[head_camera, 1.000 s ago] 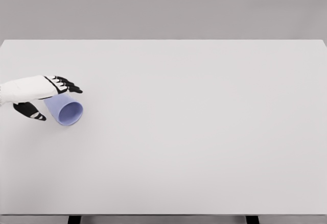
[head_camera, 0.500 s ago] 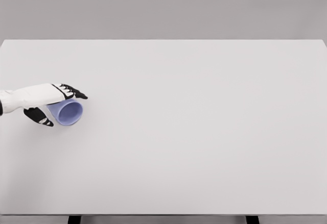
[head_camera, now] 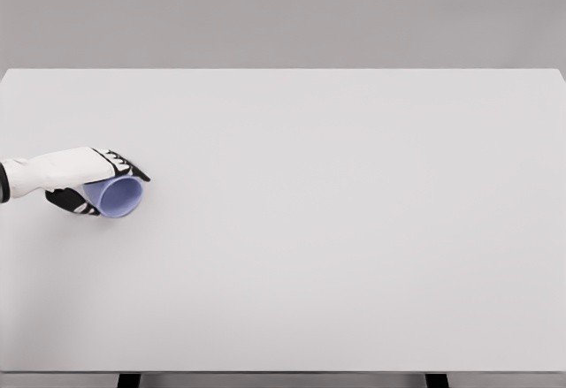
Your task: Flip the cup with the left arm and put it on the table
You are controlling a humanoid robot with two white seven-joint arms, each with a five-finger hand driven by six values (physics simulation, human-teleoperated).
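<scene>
Lying on its side near the worktop's (head_camera: pixel 336 229) left edge, the cup (head_camera: pixel 119 196) points its open mouth toward the camera and a little to the right. The left hand (head_camera: pixel 75 176) comes in from the left edge and wraps it: the fingers (head_camera: pixel 126 165) curl over the top of the wall, the thumb presses in from below, so the hand looks closed on the cup, though how firm the contact is cannot be told. The right arm is out of view.

The risks from here are mostly in the grasp. It sits close to the rim, on a smooth tapered wall, so a squeeze could pop the cup forward out of the hand, or let it roll away across the bare worktop. Turning it upright calls for a large wrist rotation; with a shallow hold the cup may pivot between thumb and fingers. Releasing it tilted or above the surface would likely tip it over again.
</scene>
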